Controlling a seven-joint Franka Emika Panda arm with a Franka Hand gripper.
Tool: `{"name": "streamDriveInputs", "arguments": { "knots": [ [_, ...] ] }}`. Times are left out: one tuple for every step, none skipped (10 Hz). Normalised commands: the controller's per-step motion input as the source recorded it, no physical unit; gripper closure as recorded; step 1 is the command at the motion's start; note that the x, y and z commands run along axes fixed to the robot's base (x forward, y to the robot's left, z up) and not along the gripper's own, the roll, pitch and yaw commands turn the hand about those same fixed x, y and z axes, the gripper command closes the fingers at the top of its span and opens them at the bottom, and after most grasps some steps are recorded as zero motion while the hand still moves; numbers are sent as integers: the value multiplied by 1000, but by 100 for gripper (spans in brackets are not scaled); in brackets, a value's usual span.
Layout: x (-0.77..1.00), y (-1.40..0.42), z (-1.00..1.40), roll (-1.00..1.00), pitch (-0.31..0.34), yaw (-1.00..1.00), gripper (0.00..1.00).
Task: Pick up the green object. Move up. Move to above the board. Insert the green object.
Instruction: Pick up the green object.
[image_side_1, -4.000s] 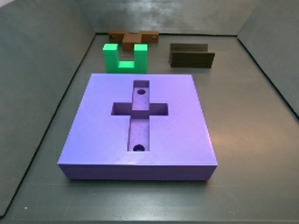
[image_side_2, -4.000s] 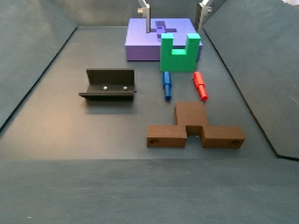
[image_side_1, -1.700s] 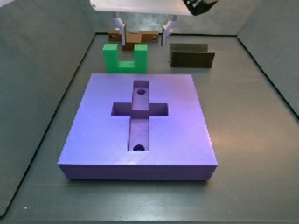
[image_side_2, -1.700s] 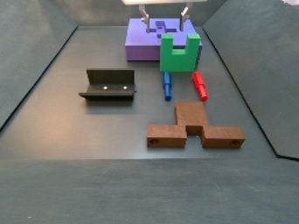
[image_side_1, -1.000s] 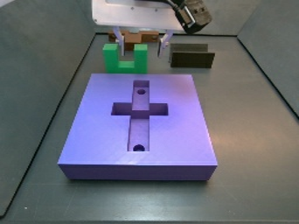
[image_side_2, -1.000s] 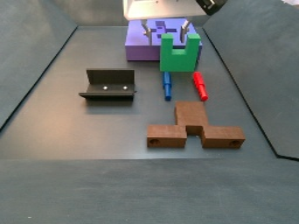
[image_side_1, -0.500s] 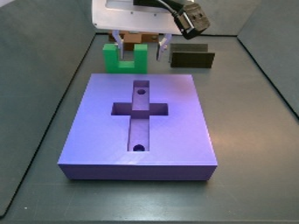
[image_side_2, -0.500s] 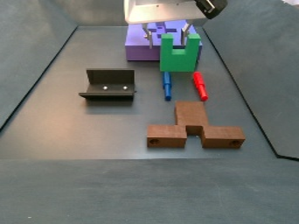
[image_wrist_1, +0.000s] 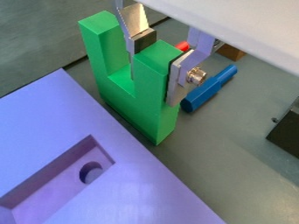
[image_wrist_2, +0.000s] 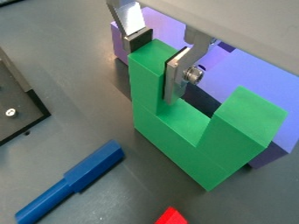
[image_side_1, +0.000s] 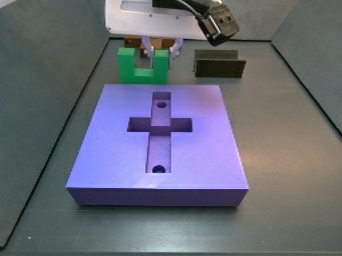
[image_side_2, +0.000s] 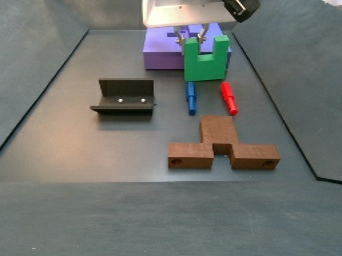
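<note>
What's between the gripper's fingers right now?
One prong of the green object sits between the gripper's silver fingers in both wrist views. The pads touch it on both sides. The green object's base rests on the floor beside the board.

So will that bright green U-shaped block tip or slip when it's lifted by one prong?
The bright green U-shaped block looks rigid, so it probably won't flex. The gripper straddles one prong, off-centre, so it may tilt toward the free prong. Its smooth faces could slip against the fingers.

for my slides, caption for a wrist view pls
The hand straddles one prong of the green object, not yet lifted.
</note>
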Motion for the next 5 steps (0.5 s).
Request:
{"name": "streamDriveInputs", "arguments": {
  "knots": [
    [0, 0, 0, 0, 0, 0, 100],
    [0, 0, 0, 0, 0, 0, 100],
    [0, 0, 0, 0, 0, 0, 100],
    [0, 0, 0, 0, 0, 0, 100],
    [0, 0, 0, 0, 0, 0, 100]
  ]
}}
